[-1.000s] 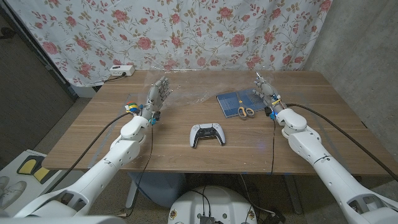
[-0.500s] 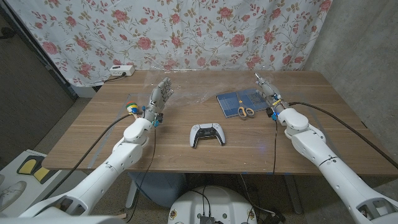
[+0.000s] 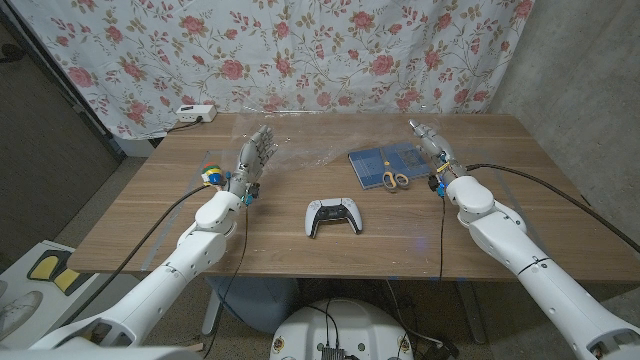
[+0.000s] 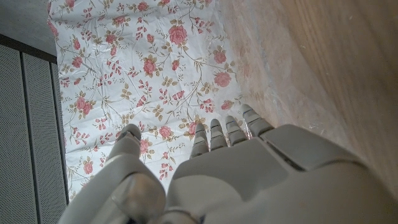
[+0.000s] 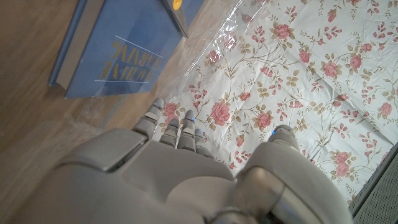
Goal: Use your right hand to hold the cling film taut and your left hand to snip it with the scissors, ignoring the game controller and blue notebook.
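Note:
The cling film (image 3: 305, 148) lies as a clear, crinkled sheet across the far middle of the table. Yellow-handled scissors (image 3: 392, 178) rest on the blue notebook (image 3: 376, 165). My left hand (image 3: 255, 155) stands over the film's left part, fingers apart and pointing level toward the curtain, holding nothing. My right hand (image 3: 428, 143) is raised just right of the notebook, also holding nothing. In the right wrist view my right hand (image 5: 180, 177) points toward the floral curtain and a shiny edge of the film (image 5: 231, 34). In the left wrist view my left hand (image 4: 211, 180) reaches over the wooden table (image 4: 323, 56).
A white game controller (image 3: 335, 216) sits at the table's middle front. A white power strip (image 3: 193, 113) lies at the far left corner. A floral curtain (image 3: 300, 50) hangs behind the table. Bare wood stretches along the front edge (image 3: 330, 268).
Both arms have shifted only slightly; the hands stay raised and apart. The scissors, notebook and controller have not moved.

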Robot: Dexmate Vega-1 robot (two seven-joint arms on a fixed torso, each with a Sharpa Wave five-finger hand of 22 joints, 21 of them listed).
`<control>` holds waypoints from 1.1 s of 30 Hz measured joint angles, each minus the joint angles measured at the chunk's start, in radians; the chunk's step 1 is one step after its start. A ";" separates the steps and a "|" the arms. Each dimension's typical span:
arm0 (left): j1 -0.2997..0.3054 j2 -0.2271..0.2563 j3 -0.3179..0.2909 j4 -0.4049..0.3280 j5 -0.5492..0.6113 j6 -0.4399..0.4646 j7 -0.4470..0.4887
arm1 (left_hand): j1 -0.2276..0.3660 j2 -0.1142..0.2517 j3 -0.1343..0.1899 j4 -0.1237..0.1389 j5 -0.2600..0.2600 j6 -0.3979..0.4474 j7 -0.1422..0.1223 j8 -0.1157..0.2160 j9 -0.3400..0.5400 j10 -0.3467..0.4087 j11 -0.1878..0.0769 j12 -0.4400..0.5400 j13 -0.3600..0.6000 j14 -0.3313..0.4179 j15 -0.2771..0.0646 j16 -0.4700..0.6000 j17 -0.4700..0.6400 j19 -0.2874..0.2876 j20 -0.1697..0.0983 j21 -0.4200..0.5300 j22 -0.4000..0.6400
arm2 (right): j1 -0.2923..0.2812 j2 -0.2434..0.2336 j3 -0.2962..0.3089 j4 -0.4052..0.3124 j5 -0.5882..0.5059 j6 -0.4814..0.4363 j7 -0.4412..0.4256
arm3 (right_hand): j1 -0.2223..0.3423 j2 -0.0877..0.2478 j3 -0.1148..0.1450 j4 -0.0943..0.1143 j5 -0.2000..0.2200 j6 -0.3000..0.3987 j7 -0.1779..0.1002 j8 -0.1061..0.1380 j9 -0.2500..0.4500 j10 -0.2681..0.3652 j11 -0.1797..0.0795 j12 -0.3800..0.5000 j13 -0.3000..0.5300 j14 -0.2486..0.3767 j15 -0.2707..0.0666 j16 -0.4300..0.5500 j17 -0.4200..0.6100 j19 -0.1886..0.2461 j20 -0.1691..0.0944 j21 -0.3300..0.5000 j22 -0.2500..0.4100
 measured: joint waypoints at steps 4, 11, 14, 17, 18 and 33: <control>0.007 0.007 -0.003 -0.008 0.000 0.006 0.006 | 0.000 0.000 0.000 0.000 0.000 0.000 0.000 0.000 0.000 0.000 0.000 0.000 0.000 0.000 0.000 0.000 0.000 0.000 0.000 0.000 0.000 | -0.006 -0.007 -0.005 -0.019 -0.012 -0.018 -0.022 | 0.000 0.000 0.000 0.000 0.000 0.005 -0.005 0.007 0.000 0.010 0.000 0.010 0.009 0.031 -0.006 0.016 0.007 0.022 -0.001 0.008 0.000; 0.013 0.016 -0.007 -0.018 0.000 0.016 0.015 | 0.000 0.000 0.000 0.000 0.000 0.000 0.000 0.000 0.000 0.000 0.000 0.000 0.000 0.000 0.000 0.000 0.000 0.000 0.000 0.000 0.000 | -0.015 -0.028 -0.018 -0.057 -0.038 -0.068 -0.055 | 0.001 0.010 0.003 -0.003 0.000 0.011 -0.010 0.007 0.000 0.037 -0.002 0.025 0.023 0.066 -0.020 0.034 0.018 0.065 -0.015 0.023 0.005; 0.014 0.018 -0.007 -0.020 0.001 0.020 0.018 | 0.000 0.000 0.000 0.000 0.000 0.000 0.000 0.000 0.000 0.000 0.000 0.000 0.000 0.000 0.000 0.000 0.000 0.000 0.000 0.000 0.000 | -0.017 -0.037 -0.024 -0.070 -0.051 -0.085 -0.070 | 0.003 0.018 0.007 -0.007 0.000 0.015 -0.008 0.007 0.005 0.049 -0.004 0.040 0.036 0.098 -0.025 0.051 0.030 0.103 -0.028 0.037 0.009; 0.015 0.020 -0.008 -0.022 0.002 0.023 0.019 | 0.000 0.000 0.000 0.000 0.000 0.000 0.000 0.000 0.000 0.000 0.000 0.000 0.000 0.000 0.000 0.000 0.000 0.000 0.000 0.000 0.000 | -0.020 -0.043 -0.029 -0.079 -0.061 -0.091 -0.085 | 0.003 0.026 0.007 -0.007 0.000 0.027 -0.009 0.011 0.002 0.057 -0.001 0.051 0.052 0.139 -0.038 0.077 0.051 0.148 -0.041 0.055 0.016; 0.015 0.021 -0.008 -0.023 0.002 0.023 0.020 | 0.000 0.000 0.000 0.000 0.000 0.000 0.000 0.000 0.000 0.000 0.000 0.000 0.000 0.000 0.000 0.000 0.000 0.000 0.000 0.000 0.000 | -0.021 -0.045 -0.030 -0.082 -0.064 -0.093 -0.089 | 0.004 0.028 0.007 -0.007 0.000 0.027 -0.009 0.011 0.002 0.060 -0.004 0.051 0.055 0.148 -0.039 0.082 0.056 0.154 -0.046 0.059 0.018; 0.014 0.021 -0.006 -0.022 0.005 0.030 0.025 | 0.000 0.000 0.000 0.000 0.000 0.000 0.000 0.000 0.000 0.004 0.004 0.000 0.000 0.000 0.000 0.000 0.000 0.000 0.000 0.000 0.000 | -0.022 -0.088 -0.065 -0.138 -0.118 -0.163 -0.131 | 0.015 0.035 0.018 -0.029 0.000 0.051 0.039 0.015 0.002 0.085 0.014 0.079 0.077 0.192 -0.039 0.120 0.102 0.221 -0.041 0.081 0.023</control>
